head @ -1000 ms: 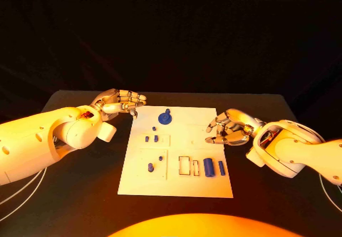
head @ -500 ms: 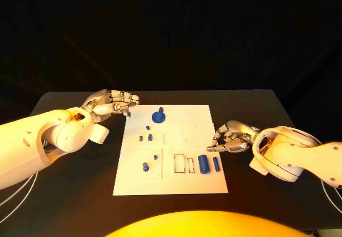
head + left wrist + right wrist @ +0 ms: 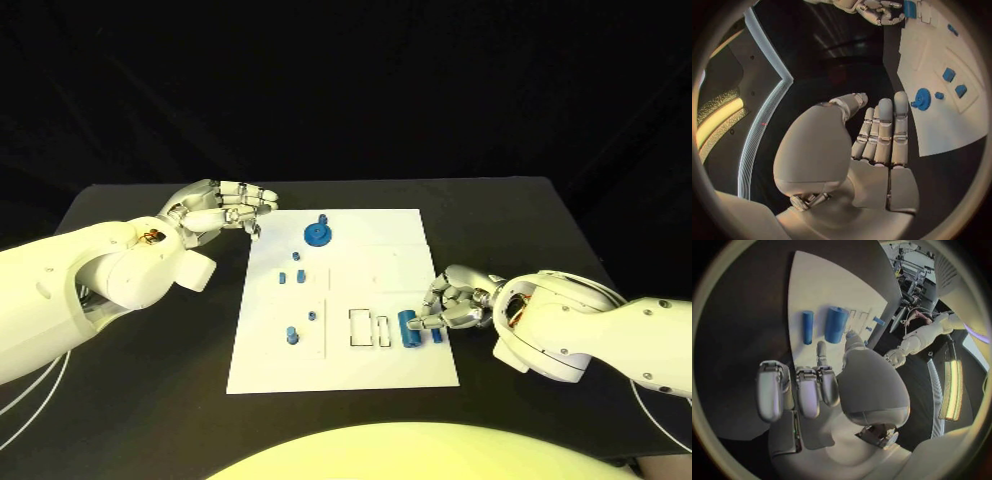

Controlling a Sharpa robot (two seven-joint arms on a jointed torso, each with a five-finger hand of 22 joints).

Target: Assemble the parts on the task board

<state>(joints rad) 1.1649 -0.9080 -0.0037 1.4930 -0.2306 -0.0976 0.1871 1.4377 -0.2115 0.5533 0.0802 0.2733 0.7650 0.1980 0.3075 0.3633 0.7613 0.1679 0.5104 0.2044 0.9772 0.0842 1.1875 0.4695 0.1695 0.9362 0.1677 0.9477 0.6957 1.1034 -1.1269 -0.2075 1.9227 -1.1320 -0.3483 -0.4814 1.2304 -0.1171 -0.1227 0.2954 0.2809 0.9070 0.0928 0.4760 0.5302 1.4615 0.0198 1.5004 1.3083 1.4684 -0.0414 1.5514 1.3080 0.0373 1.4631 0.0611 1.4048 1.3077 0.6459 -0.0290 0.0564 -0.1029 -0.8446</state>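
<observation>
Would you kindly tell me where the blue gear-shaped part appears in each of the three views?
Head view: blue gear at the task board's far end, beside the left hand.
Left wrist view: blue gear on the board just beyond the fingertips.
Right wrist view: I cannot make it out.
Shared landmark: the white task board.

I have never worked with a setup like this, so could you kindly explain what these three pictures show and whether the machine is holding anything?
It is a two-armed robot at a black table. One picture looks down from its head; the two round ones come from cameras behind each wrist. On the table lies a white task board carrying small blue parts, including a blue wheel and a blue cylinder. The left hand hangs near the board's far corner, holding nothing. The right hand reaches over the cylinder; whether it touches it is unclear.
</observation>
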